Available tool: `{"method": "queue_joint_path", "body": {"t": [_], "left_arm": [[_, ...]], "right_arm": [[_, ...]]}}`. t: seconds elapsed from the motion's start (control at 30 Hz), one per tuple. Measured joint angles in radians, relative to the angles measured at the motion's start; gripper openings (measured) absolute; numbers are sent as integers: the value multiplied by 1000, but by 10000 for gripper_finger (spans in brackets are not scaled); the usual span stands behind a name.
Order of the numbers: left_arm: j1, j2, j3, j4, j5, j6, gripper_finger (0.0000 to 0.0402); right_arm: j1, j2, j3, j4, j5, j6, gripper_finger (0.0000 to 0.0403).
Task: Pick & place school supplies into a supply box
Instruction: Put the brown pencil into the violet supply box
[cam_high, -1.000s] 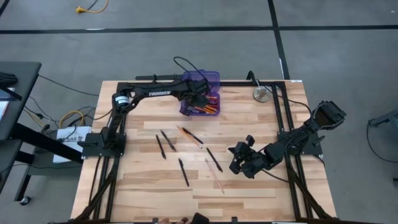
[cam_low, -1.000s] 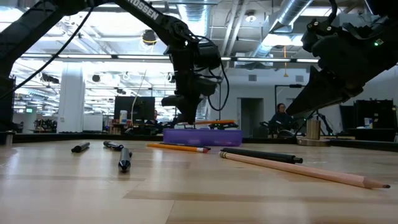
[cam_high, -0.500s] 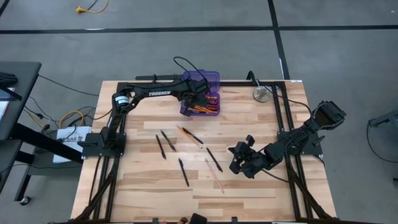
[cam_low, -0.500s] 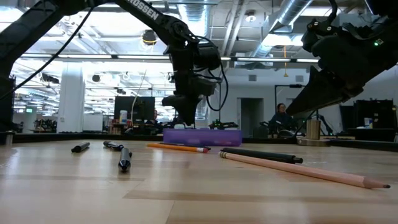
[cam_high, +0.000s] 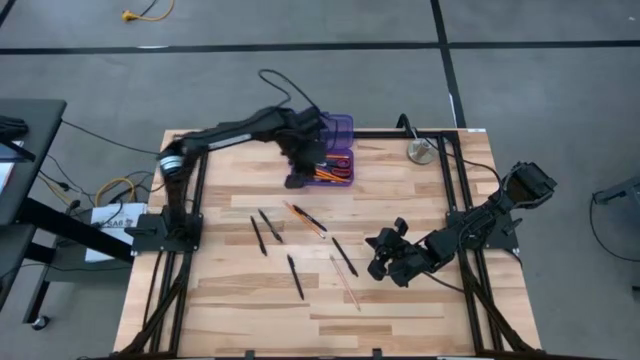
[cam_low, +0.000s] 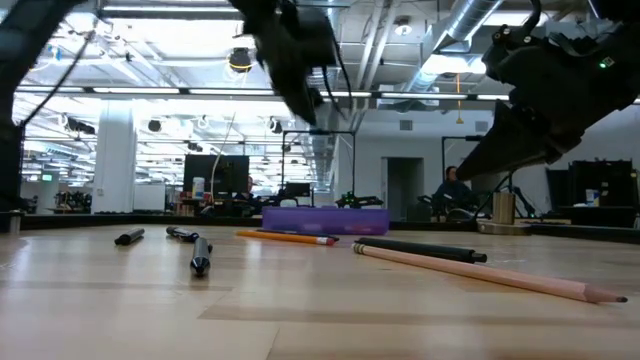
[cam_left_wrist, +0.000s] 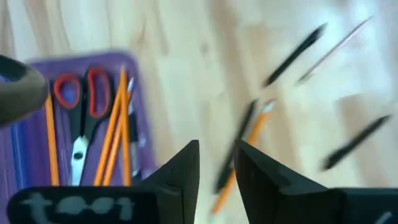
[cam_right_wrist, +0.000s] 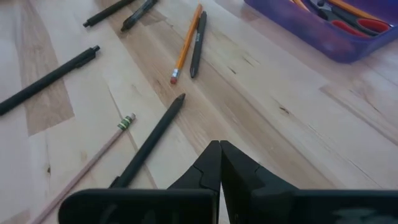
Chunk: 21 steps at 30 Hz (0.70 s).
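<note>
Left end effector (cam_left_wrist: 216, 167) lifted off the supply box (cam_high: 335, 160), fingers slightly apart, empty; right end effector (cam_right_wrist: 220, 163) closed near loose pens (cam_high: 344, 256) on tabletop (cam_high: 230, 290)

The far middle of the table (cam_high: 230, 300) is taken up by the purple supply box (cam_high: 336, 160), with the left gripper (cam_high: 297, 180) hung just at its left near corner, so access to the box from the left is blocked while its right side is left free. A metal disc (cam_high: 419, 151) is set at the far right corner, well apart from the box. The middle is strewn with loose pens and pencils (cam_high: 300, 218), with narrow gaps of bare wood left between them. The right gripper (cam_high: 377, 262) is held low just right of this scatter. The near strip and the left near quarter are left bare.
</note>
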Motion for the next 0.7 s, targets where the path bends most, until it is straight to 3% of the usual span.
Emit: {"method": "queue_joint_path", "body": {"t": [0.17,0.3,0.5,0.7], "left_arm": [[-43,-250,-149,97,90,-110,82],[-102,-487,-369,282,73,-256,81],[-234,-846,-782,659,-120,-523,81],[-395,-1123,-1112,874,-374,-684,81]], "right_arm": [[-6,0,0,30,2,-1,0],[-19,0,0,91,1,-36,0],[-47,0,0,232,-32,-131,0],[-87,0,28,246,-103,-163,0]]}}
